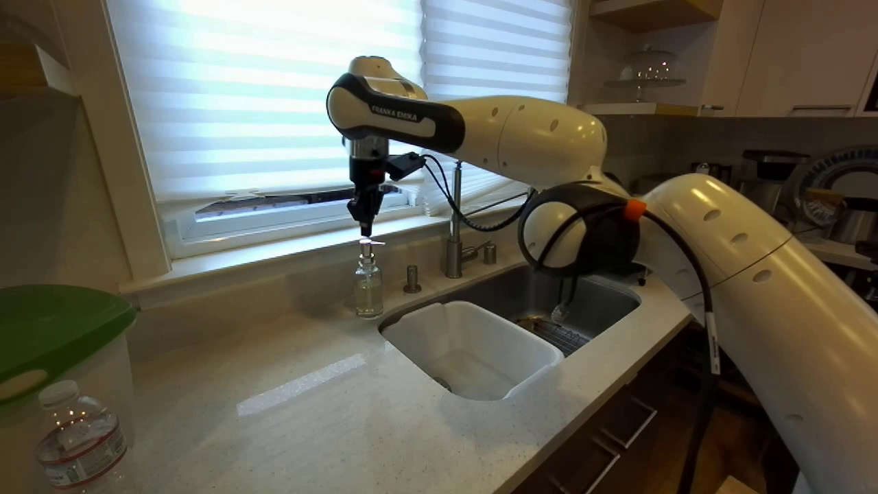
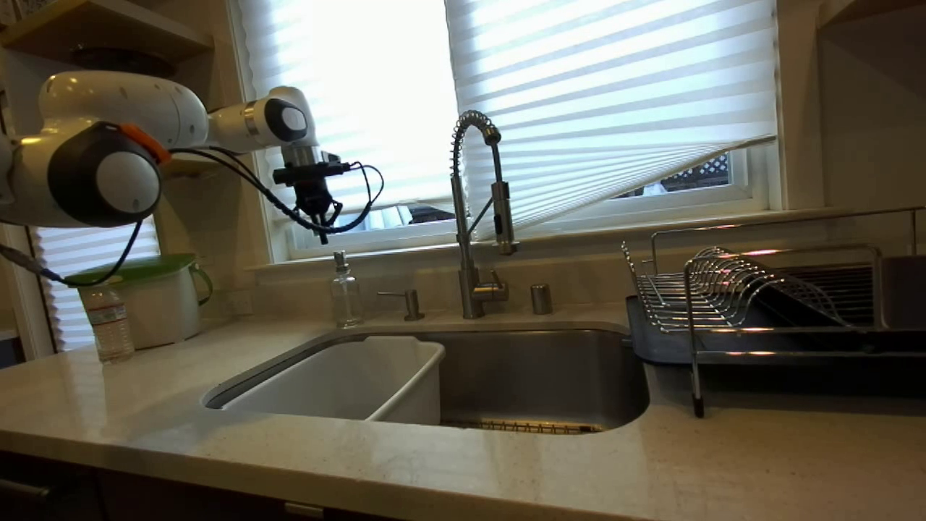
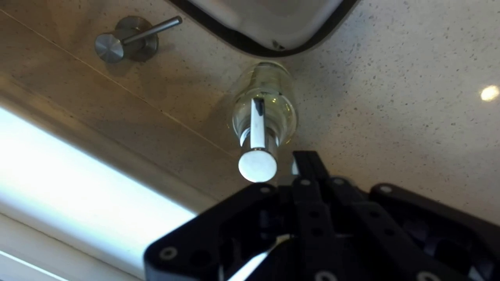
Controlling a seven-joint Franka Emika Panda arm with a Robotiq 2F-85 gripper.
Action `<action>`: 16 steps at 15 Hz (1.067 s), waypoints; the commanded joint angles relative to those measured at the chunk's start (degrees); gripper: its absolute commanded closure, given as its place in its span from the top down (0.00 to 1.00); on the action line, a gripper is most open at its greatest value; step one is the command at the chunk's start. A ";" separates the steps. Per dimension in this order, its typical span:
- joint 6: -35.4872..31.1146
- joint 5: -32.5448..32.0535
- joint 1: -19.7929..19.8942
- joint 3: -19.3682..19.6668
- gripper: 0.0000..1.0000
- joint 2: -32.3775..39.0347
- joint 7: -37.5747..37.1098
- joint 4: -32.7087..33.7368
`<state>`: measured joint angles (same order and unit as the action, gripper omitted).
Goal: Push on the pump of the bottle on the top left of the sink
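The clear bottle (image 1: pixel 369 291) stands upright on the counter at the sink's back corner. It also shows in an exterior view (image 2: pixel 346 300) and the wrist view (image 3: pixel 269 89). Its silvery pump (image 3: pixel 258 166) has a round flat top and a short nozzle; it shows in both exterior views (image 1: pixel 368 248) (image 2: pixel 341 260). My gripper (image 3: pixel 310 154) is shut and empty, fingers pointing down. In an exterior view its tips (image 1: pixel 366 232) are just over the pump; in an exterior view they (image 2: pixel 323 237) are above and left of it. The steel sink (image 2: pixel 542 369) holds a white tub (image 1: pixel 480 343).
A built-in dispenser (image 1: pixel 411 280) and the tall metal faucet (image 2: pixel 466 289) stand right of the bottle. The window sill (image 1: pixel 288 247) runs behind. A green-lidded container (image 2: pixel 163 304) and a water bottle (image 2: pixel 108 325) stand at left. A dish rack (image 2: pixel 723 289) stands at right.
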<state>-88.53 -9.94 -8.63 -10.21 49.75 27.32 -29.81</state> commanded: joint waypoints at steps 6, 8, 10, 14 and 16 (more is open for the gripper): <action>0.26 -0.95 -0.93 0.88 0.00 1.72 -0.34 2.46; -1.67 -0.67 -0.76 0.72 0.00 2.28 -0.61 2.87; -3.66 -0.38 -0.58 0.56 0.00 2.73 -0.74 3.03; -3.08 2.19 -1.49 3.38 0.00 5.85 -0.10 8.35; -6.03 3.06 -0.74 3.80 0.00 3.27 -0.65 3.09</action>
<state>-92.29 -8.97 -9.42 -8.02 53.08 27.26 -25.59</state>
